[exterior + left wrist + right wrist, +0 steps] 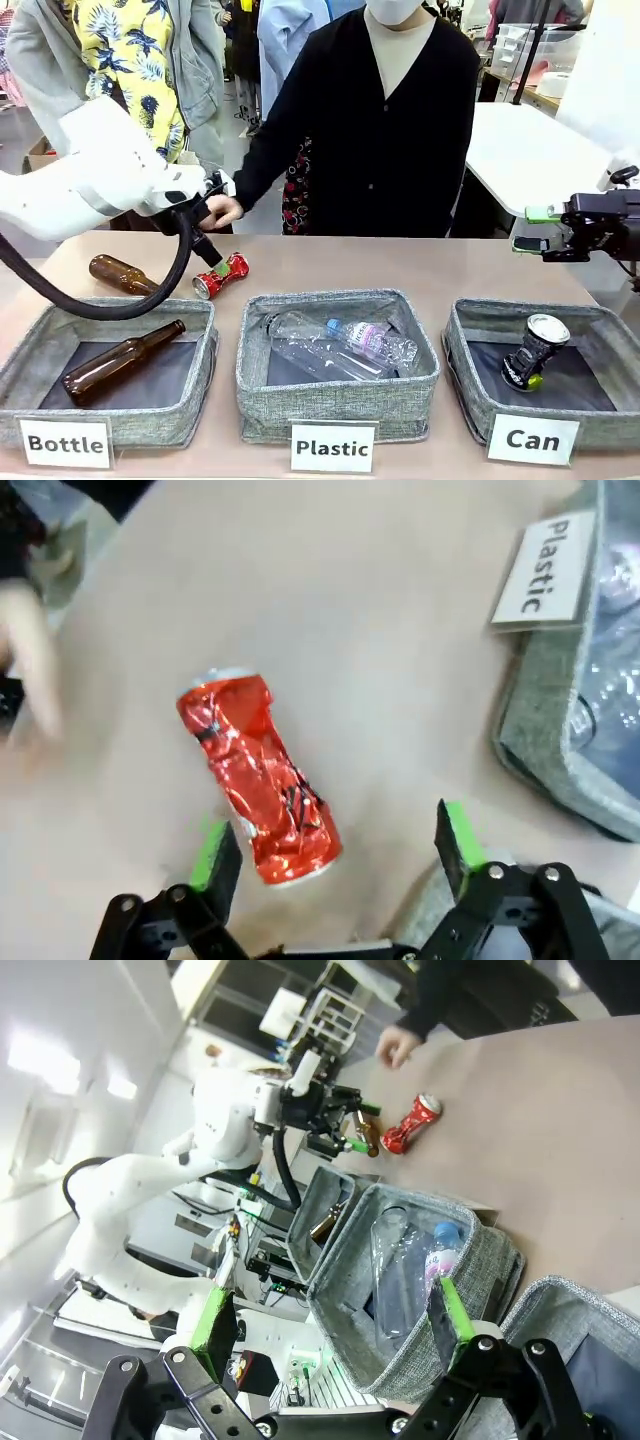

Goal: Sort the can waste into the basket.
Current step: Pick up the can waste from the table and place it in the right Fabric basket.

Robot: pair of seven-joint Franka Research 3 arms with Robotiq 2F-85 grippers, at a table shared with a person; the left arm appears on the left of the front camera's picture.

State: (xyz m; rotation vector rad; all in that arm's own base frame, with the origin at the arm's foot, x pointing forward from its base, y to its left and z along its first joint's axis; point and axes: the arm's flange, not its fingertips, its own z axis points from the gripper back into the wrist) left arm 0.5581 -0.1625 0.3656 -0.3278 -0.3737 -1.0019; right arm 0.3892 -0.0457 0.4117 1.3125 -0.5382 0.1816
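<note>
The left claw (214,262) hangs just over the red can (262,780), its jaws spread wide and holding nothing. The can lies flat on the counter (400,265), behind the gap between the Bottle basket (205,345) and the Plastic basket (250,375). In the left wrist view its long axis runs slantwise to the line between the pads, and its near end sits closer to one green pad (212,848) than to the other (a small wrist roll would likely square the grip). The right claw (530,229), also spread and empty, hovers well apart at the counter's right side, so the left arm is plainly the nearer. A person's hand (222,210) rests at the far edge, just behind the left claw. The dark can (533,352) leans inside the basket (462,350) whose white card reads "Can". The other two cards read "Plastic" and "Bottle". The print on either can is too small to read.
</note>
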